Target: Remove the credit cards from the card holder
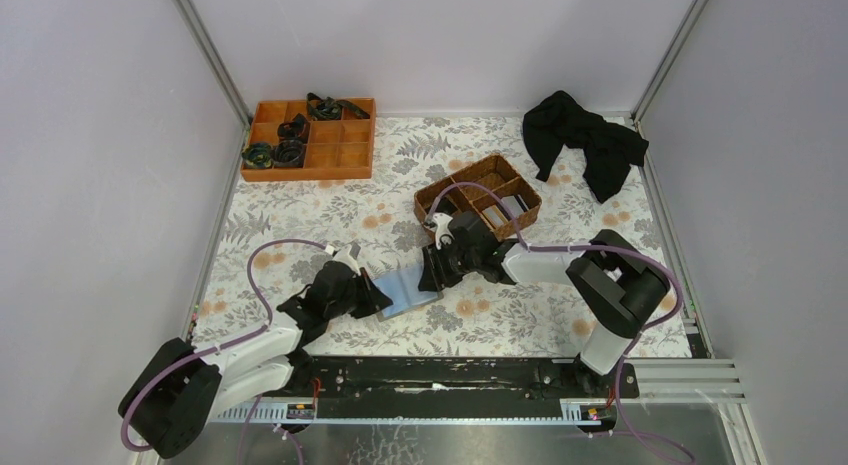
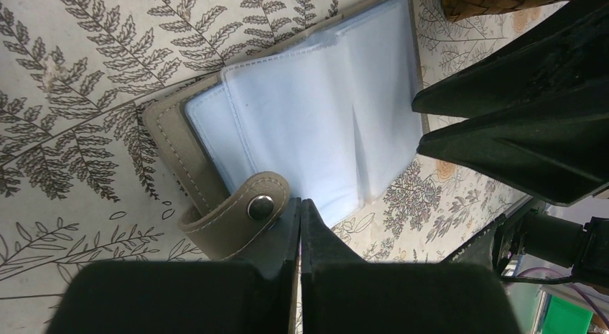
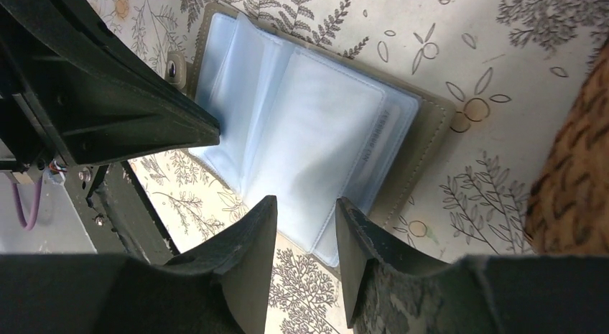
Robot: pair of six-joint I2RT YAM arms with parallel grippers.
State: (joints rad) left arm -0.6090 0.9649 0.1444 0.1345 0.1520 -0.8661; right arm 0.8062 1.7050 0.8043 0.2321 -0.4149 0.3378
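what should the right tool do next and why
Probably lower the open right tool and pinch the sleeve edge under it: the card holder lies open, a printed card seems to show in that sleeve, and the shut left tool sits by the snap strap.

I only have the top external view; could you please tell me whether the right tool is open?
Observer: Yes, the right tool is open; a clear plastic sleeve of the pale blue-grey bifold card holder shows between its fingers.
Operator: Thanks. Is any card left inside?
Observer: A pale card bearing a printed number shows through one sleeve.
Operator: And the left tool?
Observer: The left tool is shut, tips beside the holder's grey snap strap.
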